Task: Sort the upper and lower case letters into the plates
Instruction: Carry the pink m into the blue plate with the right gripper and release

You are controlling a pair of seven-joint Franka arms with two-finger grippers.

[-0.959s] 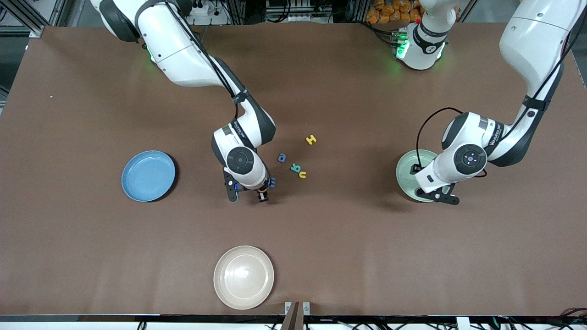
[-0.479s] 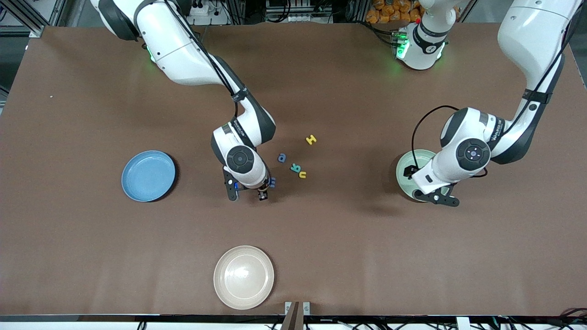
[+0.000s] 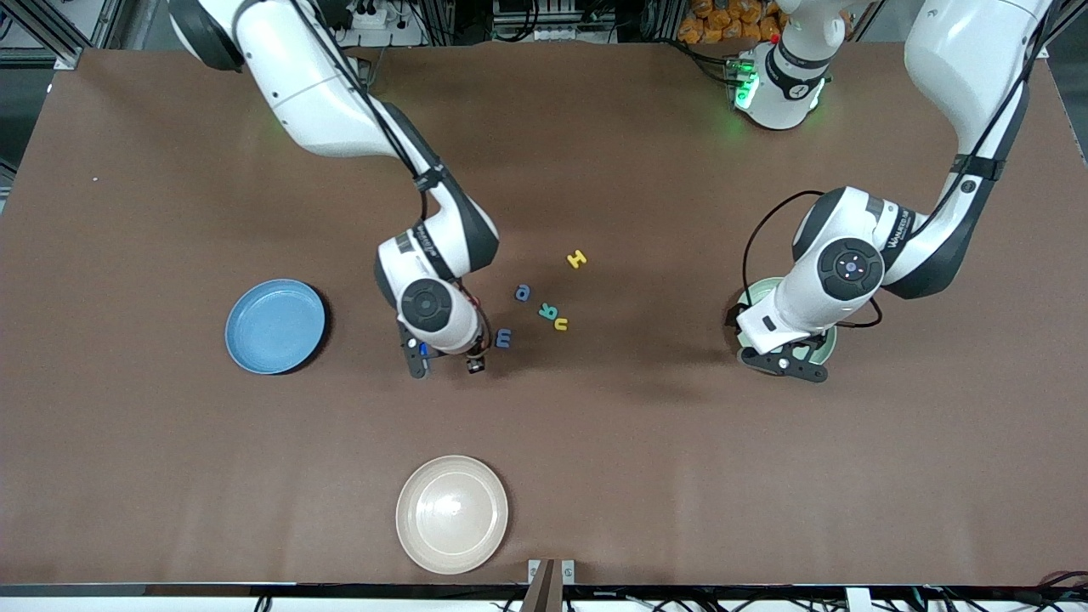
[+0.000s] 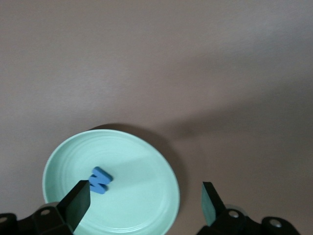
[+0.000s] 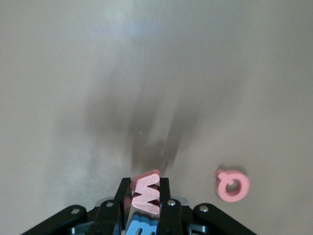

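Right gripper (image 5: 145, 196) clamped on pink letter (image 5: 145, 193), over table beside blue plate (image 3: 274, 326). Left gripper (image 4: 145, 200) wide open, empty, over green plate (image 4: 142, 196) holding blue letter (image 4: 100, 180).

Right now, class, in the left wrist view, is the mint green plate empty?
No: a blue letter lies flat inside the mint green plate, near the open left pincer.

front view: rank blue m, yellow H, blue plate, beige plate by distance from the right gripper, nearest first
Right gripper, shut on a red letter.
1. Blue m, right beside it.
2. Yellow H, toward the bases.
3. Blue plate and beige plate: too close to call.
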